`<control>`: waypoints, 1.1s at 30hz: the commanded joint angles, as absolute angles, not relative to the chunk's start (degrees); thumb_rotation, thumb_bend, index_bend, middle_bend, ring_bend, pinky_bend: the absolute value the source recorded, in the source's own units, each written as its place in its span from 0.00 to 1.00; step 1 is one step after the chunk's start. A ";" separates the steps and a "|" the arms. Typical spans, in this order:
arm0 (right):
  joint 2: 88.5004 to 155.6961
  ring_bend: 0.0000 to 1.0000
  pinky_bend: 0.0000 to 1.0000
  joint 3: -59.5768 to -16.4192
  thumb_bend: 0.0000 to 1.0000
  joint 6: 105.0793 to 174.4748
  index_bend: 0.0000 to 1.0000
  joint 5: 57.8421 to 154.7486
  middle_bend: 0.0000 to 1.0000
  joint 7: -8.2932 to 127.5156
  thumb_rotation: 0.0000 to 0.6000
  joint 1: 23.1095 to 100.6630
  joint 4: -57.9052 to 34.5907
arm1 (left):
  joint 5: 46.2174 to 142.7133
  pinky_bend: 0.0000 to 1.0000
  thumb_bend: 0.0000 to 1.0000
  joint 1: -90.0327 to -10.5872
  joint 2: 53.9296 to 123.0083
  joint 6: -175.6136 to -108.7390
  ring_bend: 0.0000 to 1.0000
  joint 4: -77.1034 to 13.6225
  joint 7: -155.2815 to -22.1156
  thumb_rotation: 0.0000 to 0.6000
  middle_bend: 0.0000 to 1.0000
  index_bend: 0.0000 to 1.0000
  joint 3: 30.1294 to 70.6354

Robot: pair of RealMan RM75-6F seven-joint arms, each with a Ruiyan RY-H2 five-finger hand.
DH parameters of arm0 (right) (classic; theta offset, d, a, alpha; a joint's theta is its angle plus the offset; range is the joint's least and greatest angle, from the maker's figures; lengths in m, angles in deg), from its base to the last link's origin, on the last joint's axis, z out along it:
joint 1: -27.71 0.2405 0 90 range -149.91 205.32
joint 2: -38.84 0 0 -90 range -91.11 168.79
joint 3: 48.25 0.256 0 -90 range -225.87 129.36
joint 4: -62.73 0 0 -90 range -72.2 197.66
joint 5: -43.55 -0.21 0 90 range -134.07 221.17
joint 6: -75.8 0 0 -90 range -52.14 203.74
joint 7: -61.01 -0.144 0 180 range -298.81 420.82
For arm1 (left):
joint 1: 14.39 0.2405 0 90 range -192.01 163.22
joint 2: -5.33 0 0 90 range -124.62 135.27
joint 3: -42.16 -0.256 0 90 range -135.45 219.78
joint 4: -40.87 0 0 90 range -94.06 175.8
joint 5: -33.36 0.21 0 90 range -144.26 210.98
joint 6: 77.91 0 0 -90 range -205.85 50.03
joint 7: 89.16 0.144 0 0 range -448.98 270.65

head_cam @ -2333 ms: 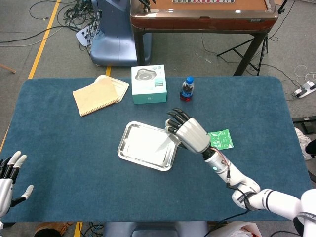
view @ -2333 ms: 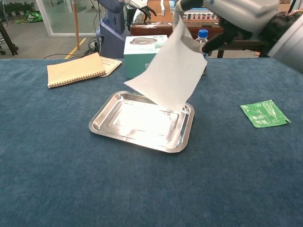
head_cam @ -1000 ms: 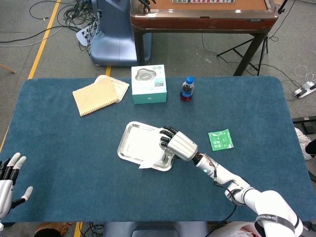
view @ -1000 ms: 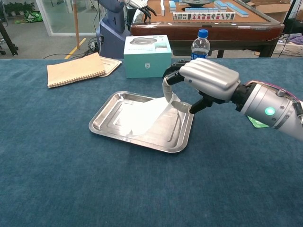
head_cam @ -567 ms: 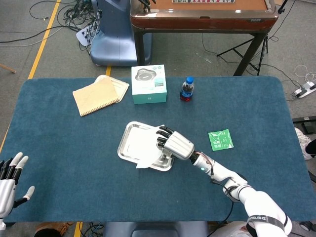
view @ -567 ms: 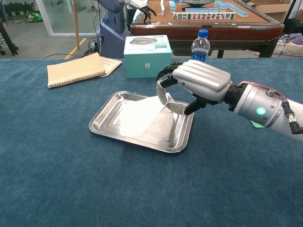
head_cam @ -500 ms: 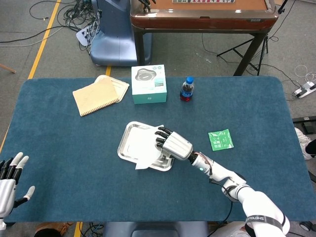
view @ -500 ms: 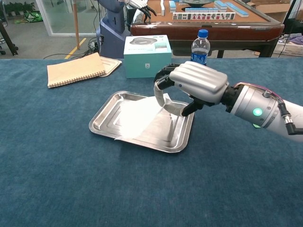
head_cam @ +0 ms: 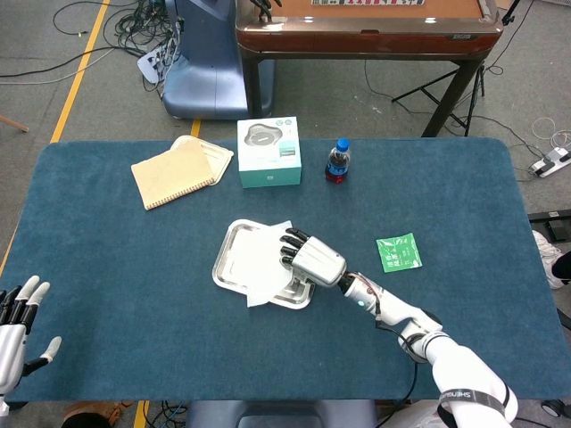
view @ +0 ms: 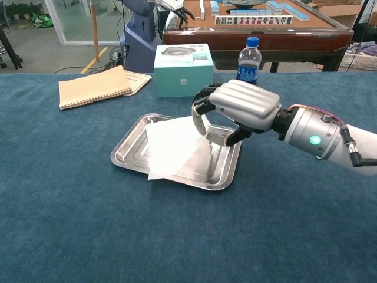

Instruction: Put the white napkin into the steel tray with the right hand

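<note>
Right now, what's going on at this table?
The right robot hand is over the steel tray, laying the white napkin into it. Most of the napkin lies flat in the tray, with one corner hanging over the near rim onto the blue table. The fingers curl down at the napkin's far edge; whether they grip it or have let go cannot be told. The left robot hand idles open at the table's near corner, holding nothing.
</note>
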State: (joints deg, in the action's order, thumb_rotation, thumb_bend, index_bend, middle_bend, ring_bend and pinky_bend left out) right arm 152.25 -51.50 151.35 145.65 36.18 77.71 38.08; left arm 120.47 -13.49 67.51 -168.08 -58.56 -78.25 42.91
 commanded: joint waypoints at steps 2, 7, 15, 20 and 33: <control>150.96 0.16 0.19 -51.11 0.45 150.60 0.43 144.54 0.36 38.05 1.00 77.29 36.42 | 120.52 0.00 0.24 -13.53 67.59 -168.04 0.03 -58.53 -78.24 1.00 0.04 0.09 42.92; 148.99 0.11 0.16 -50.42 0.32 147.31 0.27 142.68 0.30 40.44 1.00 77.13 33.51 | 120.60 0.00 0.24 -13.55 67.56 -168.04 0.03 -58.67 -78.16 1.00 0.04 0.09 42.91; 146.71 0.09 0.14 -49.91 0.15 146.65 0.16 141.72 0.26 43.12 1.00 76.89 29.46 | 120.78 0.00 0.24 -13.55 67.53 -168.12 0.03 -58.88 -78.07 1.00 0.04 0.09 42.88; 144.65 0.08 0.14 -49.35 0.08 146.23 0.13 140.98 0.25 45.33 1.00 76.71 27.31 | 120.90 0.00 0.24 -13.59 67.50 -168.08 0.03 -58.91 -78.06 1.00 0.04 0.09 42.84; 133.21 0.08 0.13 -46.49 0.02 145.53 0.10 137.34 0.25 50.25 1.00 74.98 11.23 | 121.49 0.00 0.24 -13.76 67.25 -168.17 0.03 -59.00 -78.40 1.00 0.04 0.09 42.85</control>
State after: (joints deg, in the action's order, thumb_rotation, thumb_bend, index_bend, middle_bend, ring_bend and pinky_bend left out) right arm 136.65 -47.51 146.07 138.60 49.15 75.42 16.24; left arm 121.49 -13.76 67.25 -168.17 -59.00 -78.40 42.85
